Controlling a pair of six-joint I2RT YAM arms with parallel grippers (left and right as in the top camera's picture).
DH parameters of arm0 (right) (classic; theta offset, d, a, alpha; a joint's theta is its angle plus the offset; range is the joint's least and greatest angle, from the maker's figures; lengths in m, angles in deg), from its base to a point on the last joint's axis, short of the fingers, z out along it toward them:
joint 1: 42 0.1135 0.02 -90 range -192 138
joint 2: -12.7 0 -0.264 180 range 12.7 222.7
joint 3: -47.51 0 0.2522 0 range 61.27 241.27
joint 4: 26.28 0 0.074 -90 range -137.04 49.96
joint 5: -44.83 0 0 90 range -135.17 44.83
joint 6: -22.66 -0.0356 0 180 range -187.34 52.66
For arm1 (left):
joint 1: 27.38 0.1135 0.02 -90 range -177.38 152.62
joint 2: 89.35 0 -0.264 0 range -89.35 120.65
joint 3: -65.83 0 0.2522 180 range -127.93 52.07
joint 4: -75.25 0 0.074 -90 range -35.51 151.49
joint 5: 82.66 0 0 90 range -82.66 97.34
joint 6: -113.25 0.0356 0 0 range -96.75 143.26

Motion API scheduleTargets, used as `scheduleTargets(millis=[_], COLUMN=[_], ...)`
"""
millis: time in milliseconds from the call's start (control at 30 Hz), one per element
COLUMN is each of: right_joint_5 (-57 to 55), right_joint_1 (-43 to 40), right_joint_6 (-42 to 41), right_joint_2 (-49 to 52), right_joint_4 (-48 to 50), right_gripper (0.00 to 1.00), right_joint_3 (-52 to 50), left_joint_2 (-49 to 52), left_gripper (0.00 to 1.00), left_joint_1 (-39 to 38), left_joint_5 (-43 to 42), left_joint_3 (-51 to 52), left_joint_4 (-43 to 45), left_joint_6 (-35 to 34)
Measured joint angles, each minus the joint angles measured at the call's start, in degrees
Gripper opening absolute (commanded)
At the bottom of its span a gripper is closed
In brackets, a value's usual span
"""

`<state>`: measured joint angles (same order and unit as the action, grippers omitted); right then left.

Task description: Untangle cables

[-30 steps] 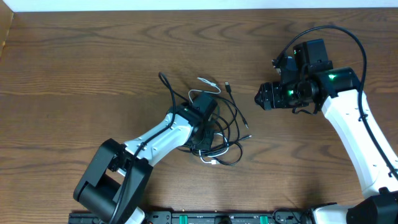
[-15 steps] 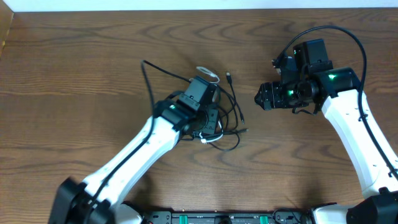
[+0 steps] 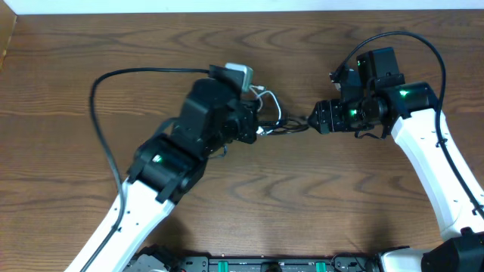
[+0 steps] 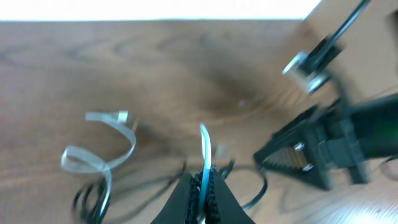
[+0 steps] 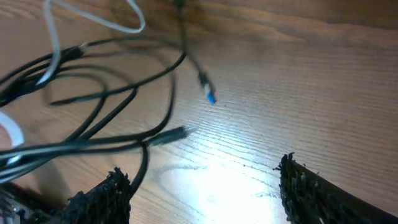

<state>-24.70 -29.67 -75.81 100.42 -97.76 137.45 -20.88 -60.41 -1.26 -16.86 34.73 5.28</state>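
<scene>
**A:** Cables [image 3: 274, 122] first: where have they got to?

**B:** From overhead, a second ago they sprawled in a loose heap a little toward 6 o'clock of the middle of the worktop [image 3: 76, 45], with my left arm lying low over them. Now that arm has risen and carried them toward 12 o'clock. They hang as one loose bunch at my left fingers [image 3: 255, 130]. The black cables [image 3: 293, 127] stretch out at 3 o'clock, almost to my right fingers [image 3: 318, 118], which sit where they sat before.

**A:** So nothing has come apart?

**B:** I'd judge not, since the knot seems to have travelled whole. And it still lies within my right arm's reach.

**A:** And the left wrist view?

**B:** It's blurred. My left fingers are pressed together on a pale strand standing up at 12 o'clock, and I take it for the white cable [image 4: 204, 148]. More white curls away at 9 o'clock, and dark cords trail near the bottom edge.

**A:** Right wrist?

**B:** My right fingers are spread wide and hold nothing. Black loops cross the worktop from 9 to 12 o'clock. A blue-tipped plug [image 5: 209, 96] hangs free near the centre, and a second plug [image 5: 177, 132] lies just below it. Those loose ends look like the ones to take next, drawn toward 3 o'clock while my left holds.
</scene>
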Motion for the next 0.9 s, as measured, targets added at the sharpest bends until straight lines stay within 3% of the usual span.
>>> scheduleTargets(millis=[500, 900], right_joint_5=[4.6, 23.7], right_joint_1=[0.0, -0.4], right_joint_6=[0.5, 2.6], right_joint_2=[0.0, 0.0], right_joint_4=[1.0, 12.2], right_gripper=[0.75, 0.74], right_joint_3=[0.0, 0.0], left_joint_2=[-4.4, -3.5], left_gripper=[0.08, 0.08], left_joint_1=[0.0, 0.0], left_joint_5=[5.3, 10.9], left_joint_3=[0.0, 0.0], left_joint_4=[16.2, 17.9], left_joint_6=[-0.2, -3.5])
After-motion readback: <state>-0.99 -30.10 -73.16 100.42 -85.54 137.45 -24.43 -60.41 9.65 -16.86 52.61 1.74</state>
